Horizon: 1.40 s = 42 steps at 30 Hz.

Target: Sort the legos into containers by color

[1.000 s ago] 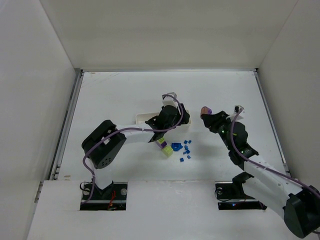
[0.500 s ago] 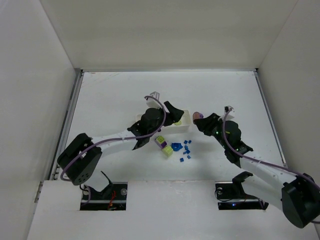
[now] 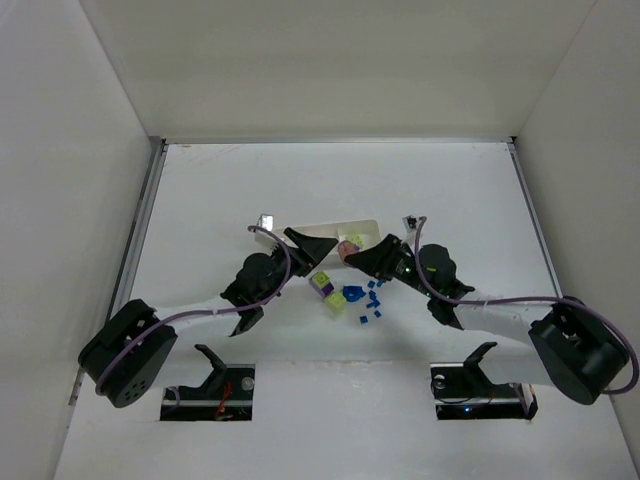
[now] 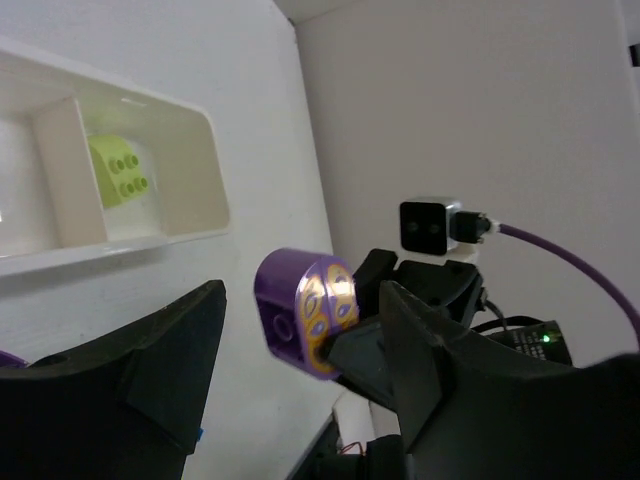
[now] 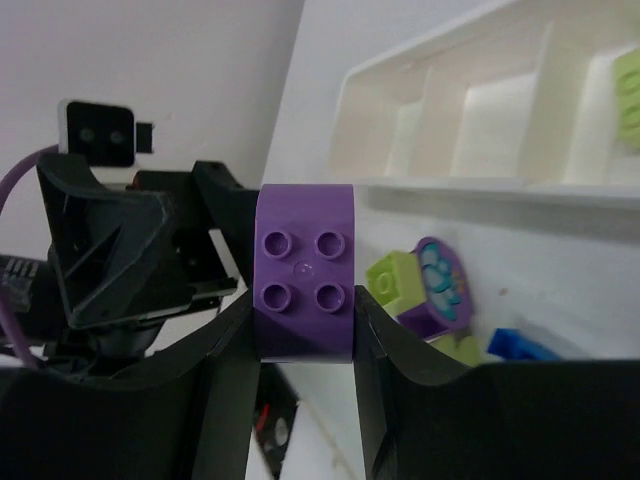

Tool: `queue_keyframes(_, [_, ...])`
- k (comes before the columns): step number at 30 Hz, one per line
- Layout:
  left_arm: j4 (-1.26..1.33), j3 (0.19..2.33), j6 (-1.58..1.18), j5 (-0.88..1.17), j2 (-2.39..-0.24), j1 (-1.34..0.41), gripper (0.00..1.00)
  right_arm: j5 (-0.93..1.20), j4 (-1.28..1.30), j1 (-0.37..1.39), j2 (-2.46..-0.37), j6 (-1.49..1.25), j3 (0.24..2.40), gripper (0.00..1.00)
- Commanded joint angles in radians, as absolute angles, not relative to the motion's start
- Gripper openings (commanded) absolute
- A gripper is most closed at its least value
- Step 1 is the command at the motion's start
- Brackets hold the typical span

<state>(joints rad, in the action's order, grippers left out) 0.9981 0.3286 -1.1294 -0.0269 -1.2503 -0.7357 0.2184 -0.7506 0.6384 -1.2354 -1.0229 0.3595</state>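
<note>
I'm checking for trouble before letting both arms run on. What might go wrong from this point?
1. The left gripper and right gripper sit close together beside the tray; they may collide.
2. The right gripper's purple brick might land in the compartment already holding a lime brick.

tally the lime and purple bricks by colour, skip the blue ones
lime-yellow bricks: 3, one in the tray, two in the pile
purple bricks: 2, one in the right gripper, one in the pile
total: 5
</note>
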Motion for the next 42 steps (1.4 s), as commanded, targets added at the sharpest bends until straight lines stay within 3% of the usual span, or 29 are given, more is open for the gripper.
queue_keyframes(1, [1.169,0.292,-1.18,0.024,-1.207,-0.703,0.59,0.245,-0.939,0.691,-1.262,-1.121,0.439,0.27])
queue_keyframes(12, [1.239,0.224,-1.244,0.097,-1.175,-0.594,0.54,0.215,-1.054,0.743,-1.433,-1.247,0.517,0.27])
queue_keyframes(25, [1.267,0.221,-1.256,0.129,-1.198,-0.593,0.51,0.244,-1.265,0.748,-1.58,-1.379,0.535,0.27])
queue_keyframes(42, [1.25,0.271,-1.243,0.143,-1.275,-0.59,0.5,0.247,-1.295,0.748,-1.603,-1.388,0.523,0.27])
